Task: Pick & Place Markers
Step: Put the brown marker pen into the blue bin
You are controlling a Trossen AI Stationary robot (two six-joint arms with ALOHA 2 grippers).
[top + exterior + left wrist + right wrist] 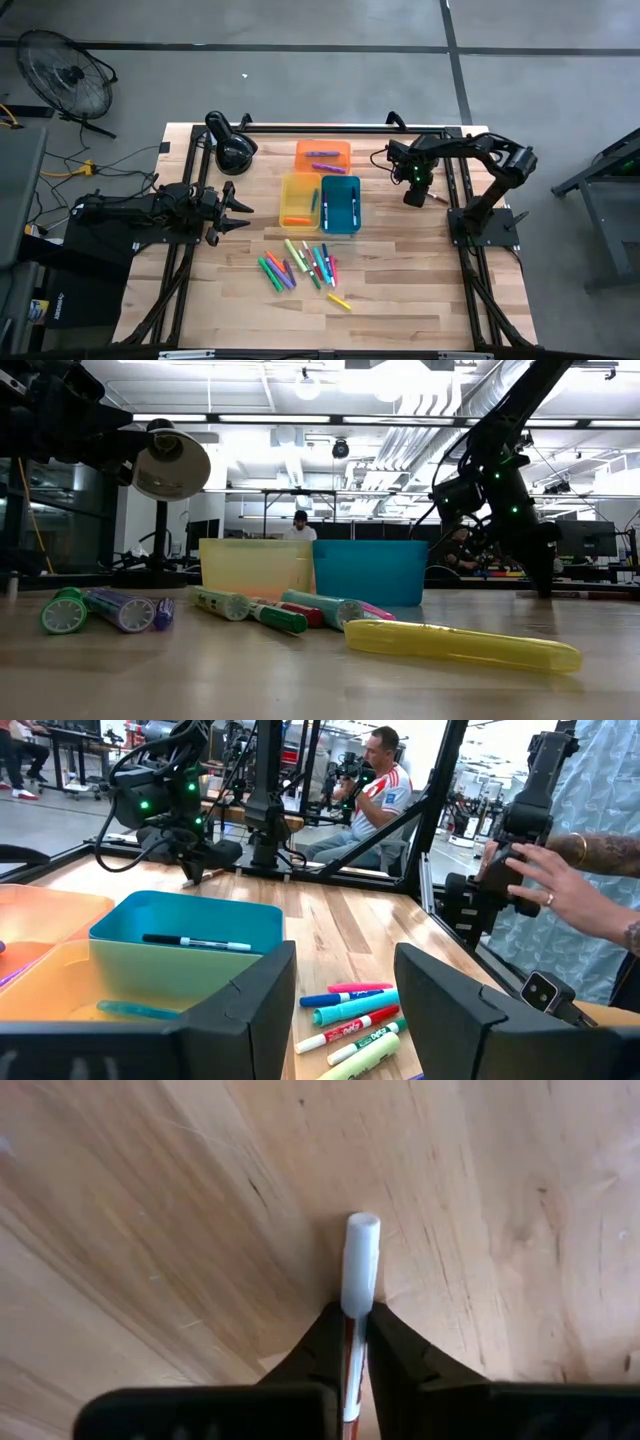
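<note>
Right now: right gripper pinched on one marker at the table's far right

Over on the right side of the wooden table [400, 290], well apart from the trays, the right gripper [352, 1342] sits low at the surface with its two dark fingers [398, 1355] closed tight on a thin marker [357, 1275]. The marker's white end sticks out past the fingertips over the bare wood; a thin red stripe shows on its body between the pads, though its full colour is hard to tell from so close. From above, the right gripper [416, 190] is to the right of the blue tray [341, 228].

The left gripper [232, 213] waits at the left side of the table, its fingers [255, 1005] spread wide with nothing between them, pointing toward the trays.

Three trays stand together mid-table: an orange tray [323, 145] at the back with markers in it, a yellow tray [299, 183] in front of it, and the blue tray touching the yellow one's right side. A white marker with a black cap [195, 942] lies inside the blue tray.

The loose markers [305, 265] are scattered on the wood just in front of the trays, green, purple, red, pink and teal among them, with a yellow marker [460, 644] lying nearest the front edge. A black desk lamp [232, 146] stands at the back left. Beyond the table, a person's hand [545, 885] rests on equipment.
</note>
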